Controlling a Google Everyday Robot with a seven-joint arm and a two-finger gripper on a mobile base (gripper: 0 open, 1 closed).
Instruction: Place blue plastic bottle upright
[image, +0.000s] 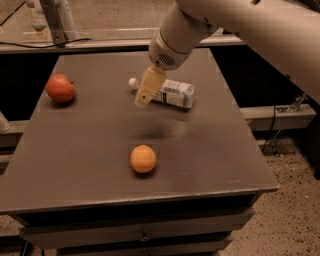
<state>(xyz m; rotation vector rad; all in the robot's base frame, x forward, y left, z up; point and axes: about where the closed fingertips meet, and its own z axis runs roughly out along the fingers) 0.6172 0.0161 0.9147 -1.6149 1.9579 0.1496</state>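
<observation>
Blue plastic bottle (175, 94) lying on its side | tool (142, 101) overlaps its neck end | tool state: cannot tell

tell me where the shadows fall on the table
Camera view: dim, warm light; a soft shadow lies on the table between the orange and the gripper, which hangs by the cap end of the lying blue plastic bottle.

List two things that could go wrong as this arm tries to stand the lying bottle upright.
1. The blue plastic bottle lies on its side with the tool above its capped end. Being round, it may roll away if nudged off-centre.
2. The orange sits nearer the front edge. A bottle that slips while being tipped up could knock it and set it rolling.
</observation>
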